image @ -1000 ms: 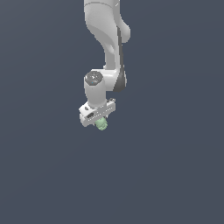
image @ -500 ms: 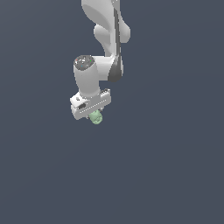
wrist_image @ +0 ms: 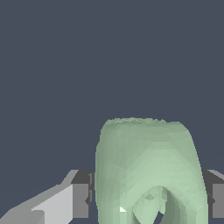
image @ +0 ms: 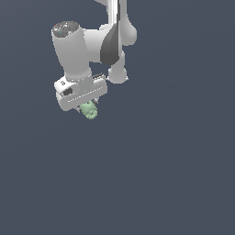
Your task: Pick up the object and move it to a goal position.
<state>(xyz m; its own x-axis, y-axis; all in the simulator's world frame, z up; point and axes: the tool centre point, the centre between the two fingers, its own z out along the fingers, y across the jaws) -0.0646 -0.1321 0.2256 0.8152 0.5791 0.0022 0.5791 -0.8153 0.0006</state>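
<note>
The object [image: 89, 110] is a small pale mint-green lumpy blob. It sticks out just below my white gripper [image: 87, 107], which is shut on it and holds it in the air in the upper part of the exterior view's left. In the wrist view the object [wrist_image: 146, 170] fills the space between my two fingers [wrist_image: 81, 199], which press on its two sides. The fingers are mostly hidden behind the gripper body in the exterior view.
The white arm [image: 110, 41] reaches down from the top of the exterior view. Only a plain dark grey-blue background shows around and below the gripper.
The gripper, with the object in it, has moved up and toward the exterior view's left, and it looks larger in the picture now.
</note>
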